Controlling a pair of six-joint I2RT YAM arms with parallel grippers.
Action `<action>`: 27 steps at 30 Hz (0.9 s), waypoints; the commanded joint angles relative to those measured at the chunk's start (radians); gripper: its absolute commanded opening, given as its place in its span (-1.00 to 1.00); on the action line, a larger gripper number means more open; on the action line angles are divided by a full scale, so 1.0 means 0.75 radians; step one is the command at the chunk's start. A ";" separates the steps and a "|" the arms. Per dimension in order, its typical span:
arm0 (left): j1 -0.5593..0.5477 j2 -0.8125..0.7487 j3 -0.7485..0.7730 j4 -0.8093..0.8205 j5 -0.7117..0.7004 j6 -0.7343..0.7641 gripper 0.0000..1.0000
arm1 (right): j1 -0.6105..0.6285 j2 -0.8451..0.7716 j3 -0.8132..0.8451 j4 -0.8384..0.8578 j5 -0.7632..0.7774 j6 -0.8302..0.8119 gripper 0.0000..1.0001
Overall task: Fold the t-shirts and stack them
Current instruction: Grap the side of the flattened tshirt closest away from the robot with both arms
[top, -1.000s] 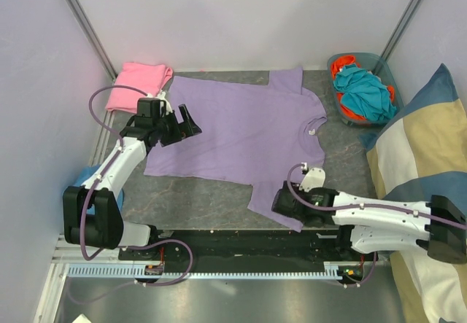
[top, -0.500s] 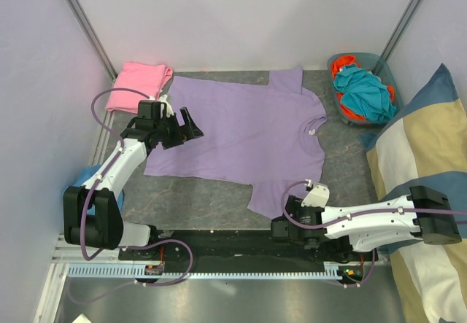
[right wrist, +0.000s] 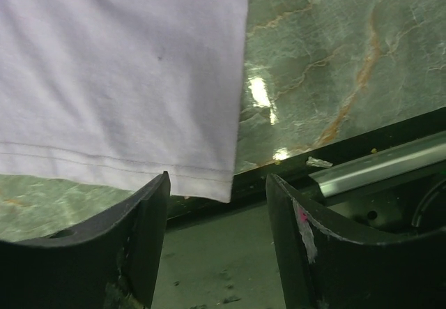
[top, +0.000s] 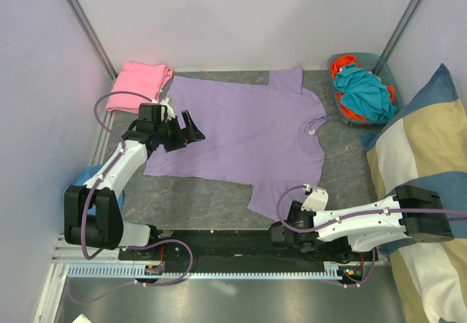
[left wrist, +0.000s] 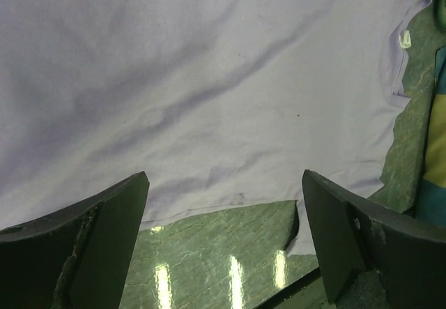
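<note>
From the top camera I see the lavender t-shirt (top: 241,133) spread flat on the grey marble table (top: 211,200), collar to the right, hem to the left, one sleeve pointing far and one near. The pink t-shirt (top: 139,84) lies folded at the far left corner, just beside the lavender one. The left gripper (top: 191,126) hangs over the lavender shirt's left part with its jaws spread and nothing between them. The right gripper (top: 280,230) sits low at the near edge of the table, just near of the near sleeve; from up here I cannot tell how its jaws stand. A basket (top: 381,62) of teal and orange cloth stands at the far right, and the striped cushion (top: 419,144) fills the right side.

On the left wrist camera, the left gripper (left wrist: 223,236) is wide open and empty. The lavender t-shirt (left wrist: 209,79) fills the view beyond the fingers (left wrist: 83,243), and its edge crosses the gap between them, with bare table (left wrist: 223,260) below that edge.

On the right wrist camera, the right gripper (right wrist: 216,243) is also spread and holds nothing. The corner of the sleeve of the lavender t-shirt (right wrist: 118,79) lies just past the tips, in line with the gap. Marble table (right wrist: 327,58) shows to the right, and a metal rail (right wrist: 380,168) runs along the near edge.
</note>
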 commanded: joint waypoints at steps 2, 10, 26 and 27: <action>0.003 -0.015 -0.021 0.061 0.059 -0.027 1.00 | 0.031 -0.032 -0.095 0.061 -0.044 0.334 0.29; -0.003 -0.002 -0.017 0.069 0.071 -0.033 1.00 | 0.048 -0.012 -0.112 0.073 -0.046 0.371 0.22; -0.003 -0.019 -0.023 0.071 0.063 -0.029 1.00 | 0.047 -0.004 -0.108 0.106 -0.062 0.332 -0.10; -0.001 -0.019 -0.023 0.069 0.065 -0.027 1.00 | 0.048 -0.004 -0.108 0.112 -0.064 0.328 -0.10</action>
